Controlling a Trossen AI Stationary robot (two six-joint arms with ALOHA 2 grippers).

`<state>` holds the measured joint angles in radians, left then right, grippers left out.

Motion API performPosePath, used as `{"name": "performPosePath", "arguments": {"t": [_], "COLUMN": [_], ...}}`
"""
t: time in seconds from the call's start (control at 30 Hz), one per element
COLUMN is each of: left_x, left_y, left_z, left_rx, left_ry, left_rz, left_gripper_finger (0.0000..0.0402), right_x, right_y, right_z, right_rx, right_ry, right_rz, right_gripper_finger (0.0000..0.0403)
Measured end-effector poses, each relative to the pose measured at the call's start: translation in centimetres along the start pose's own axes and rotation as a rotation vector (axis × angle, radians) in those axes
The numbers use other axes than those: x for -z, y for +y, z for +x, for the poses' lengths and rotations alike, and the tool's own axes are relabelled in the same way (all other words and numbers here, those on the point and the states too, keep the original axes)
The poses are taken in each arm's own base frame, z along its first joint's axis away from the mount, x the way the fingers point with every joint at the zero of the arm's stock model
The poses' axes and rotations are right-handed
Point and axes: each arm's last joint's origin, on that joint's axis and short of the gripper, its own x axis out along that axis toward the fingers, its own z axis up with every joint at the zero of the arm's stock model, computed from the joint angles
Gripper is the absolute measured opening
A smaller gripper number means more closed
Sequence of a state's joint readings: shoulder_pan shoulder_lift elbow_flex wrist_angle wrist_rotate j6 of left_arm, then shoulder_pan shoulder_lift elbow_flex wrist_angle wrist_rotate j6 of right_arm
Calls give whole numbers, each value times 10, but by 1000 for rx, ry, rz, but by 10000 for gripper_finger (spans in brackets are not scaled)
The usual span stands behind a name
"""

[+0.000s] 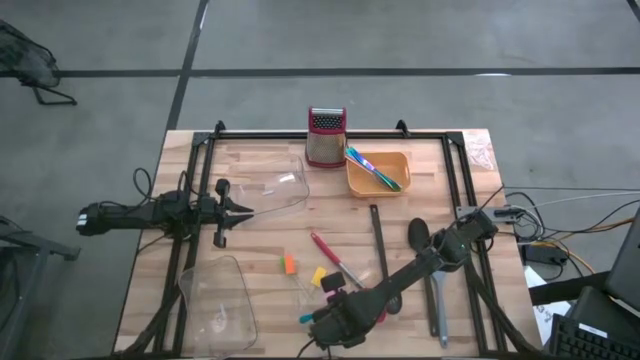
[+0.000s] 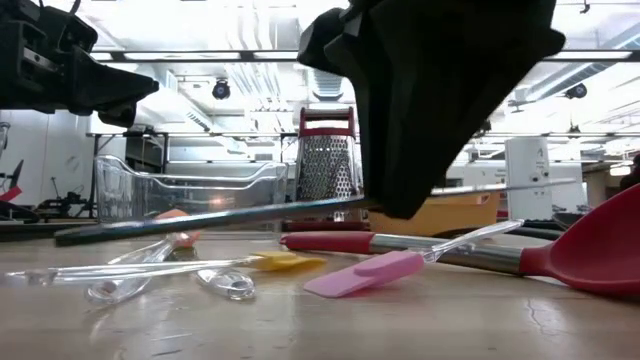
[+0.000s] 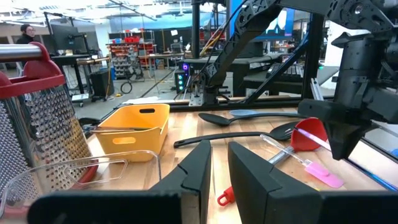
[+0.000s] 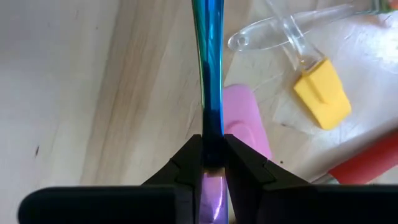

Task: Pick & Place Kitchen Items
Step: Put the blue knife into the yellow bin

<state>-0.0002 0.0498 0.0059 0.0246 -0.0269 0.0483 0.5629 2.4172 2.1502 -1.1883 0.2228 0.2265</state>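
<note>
My right gripper [image 1: 322, 318] hangs low near the table's near edge and is shut on a thin blue-purple stick [image 4: 211, 68], which also shows in the low view [image 2: 200, 222]. Under it lie a pink piece [image 4: 245, 118] and a yellow piece [image 4: 320, 93] on clear handles. An orange piece [image 1: 289, 263], a red spoon [image 1: 330, 250], a black spatula [image 1: 378, 245], a black spoon [image 1: 418, 235] and a grey spatula [image 1: 440, 310] lie flat on the table. More sticks lie in the orange tray [image 1: 400, 185]. My left gripper [image 1: 245, 210] is part open and empty at the left, beside a clear tub [image 1: 278, 190]. My right gripper pinches the stick between its two fingers near the stick's purple end [image 4: 212, 146]. The fingers come from above, pointing down, and lie across the stick. The stick runs out nearly level, its free end [image 2: 65, 236] a little lower; whether that end touches the table I cannot tell.
A steel grater with a red top [image 1: 326, 135] stands at the far edge beside the orange tray. A second clear tub [image 1: 215, 295] lies at the near left. Bare wood shows in the table's middle and at the near left corner.
</note>
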Motion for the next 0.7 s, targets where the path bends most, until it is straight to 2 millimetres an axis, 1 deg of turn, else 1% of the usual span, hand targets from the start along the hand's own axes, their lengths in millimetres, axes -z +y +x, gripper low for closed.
{"name": "performPosePath", "arguments": {"t": [0.5, 0.7], "left_x": [0, 0], "left_y": [0, 0], "left_z": [0, 0], "left_rx": [0, 0], "left_ry": [0, 0], "left_rz": [0, 0], "left_gripper_finger": [62, 62], "right_x": [4, 6], "right_y": [-8, -11], "right_z": [-19, -26], "right_rx": [98, 136], "right_ry": [56, 74], "right_rz": [9, 11], "right_gripper_finger": [45, 50]}}
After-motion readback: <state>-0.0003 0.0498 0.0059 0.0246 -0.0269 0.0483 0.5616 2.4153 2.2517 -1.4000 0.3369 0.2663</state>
